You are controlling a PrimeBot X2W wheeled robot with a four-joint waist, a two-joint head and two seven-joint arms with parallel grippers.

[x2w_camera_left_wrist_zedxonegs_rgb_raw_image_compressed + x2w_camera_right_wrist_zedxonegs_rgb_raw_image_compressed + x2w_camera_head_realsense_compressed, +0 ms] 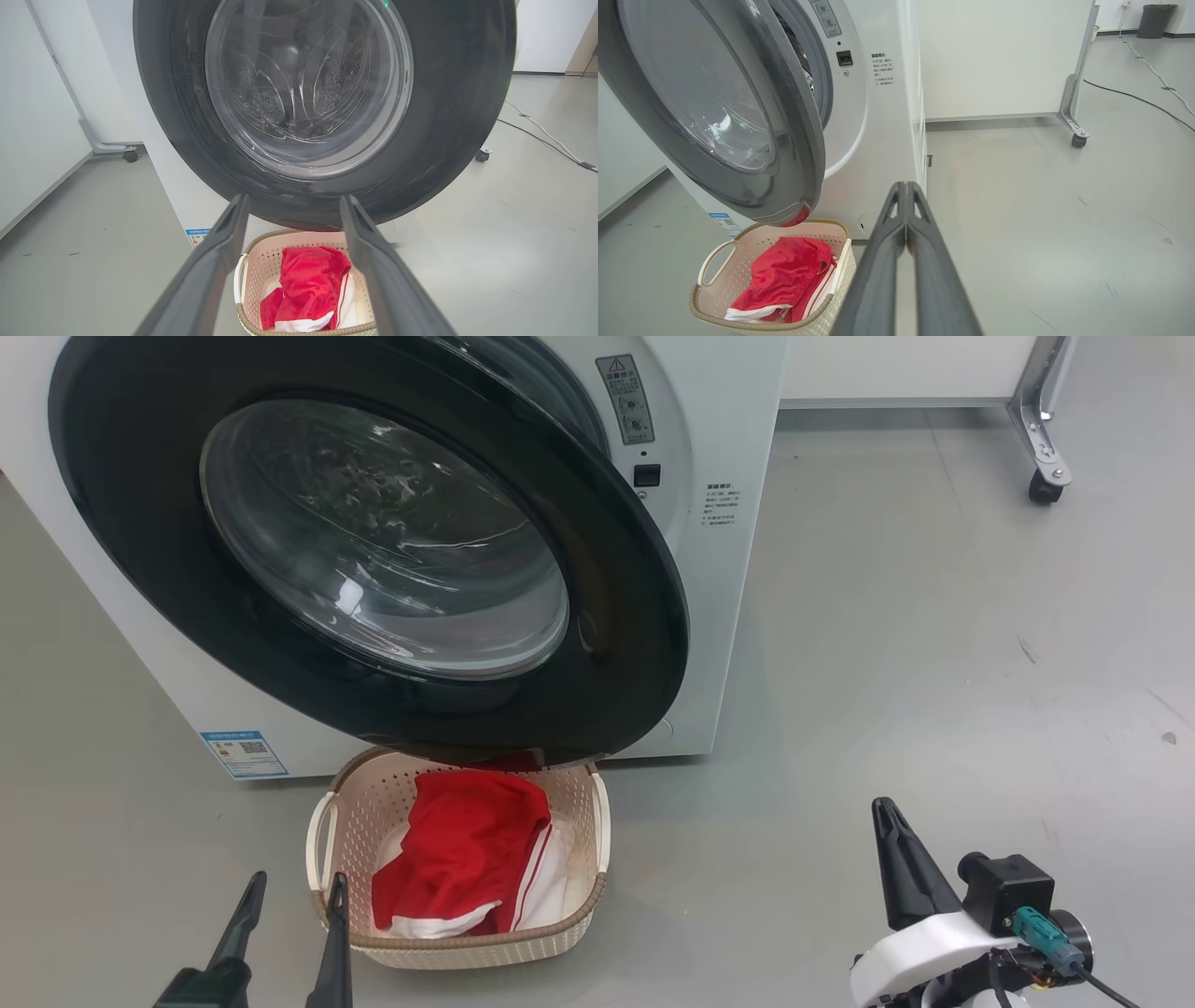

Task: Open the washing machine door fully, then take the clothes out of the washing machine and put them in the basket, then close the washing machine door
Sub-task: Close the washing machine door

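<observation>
The clothes lie in the basket beneath the door, which stands ajar. The left pincer stands wide, the right pincer pinched together, both empty. Hazard: a push on the glossy rim may slip, leaving the door unlatched.

Head view looks down at washing machine door; wrist views low, facing it; all share basket.

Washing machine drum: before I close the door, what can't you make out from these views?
- Drum floor: left wrist view, hidden behind the washing machine door's black rim; reflections blur the glass, so whether anything is left inside cannot be told.
- Basket far end: head view, covered by the door's lower edge.
- Printed text on the washing machine: too small to read.
</observation>
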